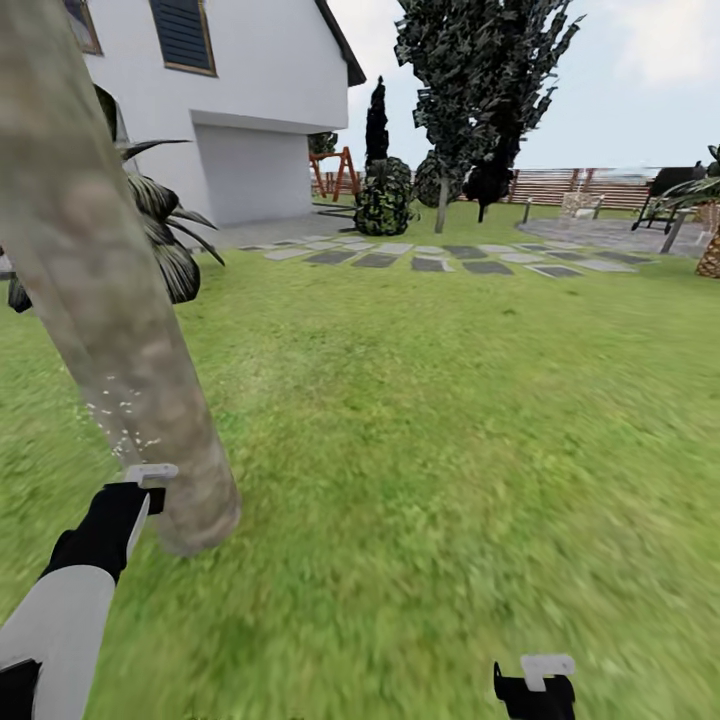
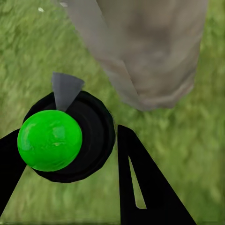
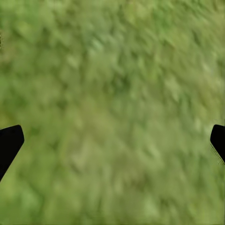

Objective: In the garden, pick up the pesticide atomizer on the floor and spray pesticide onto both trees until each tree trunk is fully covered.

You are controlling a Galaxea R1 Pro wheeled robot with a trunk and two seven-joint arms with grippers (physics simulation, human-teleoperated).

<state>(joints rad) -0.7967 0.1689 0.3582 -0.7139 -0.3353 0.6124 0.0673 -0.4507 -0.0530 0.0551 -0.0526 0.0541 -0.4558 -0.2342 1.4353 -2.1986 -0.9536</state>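
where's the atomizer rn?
In the left gripper, seen in the left wrist view: the atomizer, black-bodied with a green ball top, sits between the fingers, nozzle aimed at the base of the tree trunk at the head view's left.

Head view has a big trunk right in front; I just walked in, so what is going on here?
The robot's left gripper holds a pesticide atomizer with a bright green round top and black body beside the thick, pale grey-brown mottled tree trunk. Small white droplets speckle the bark just above the gripper. The right gripper is open over the green grass lawn, holding nothing.
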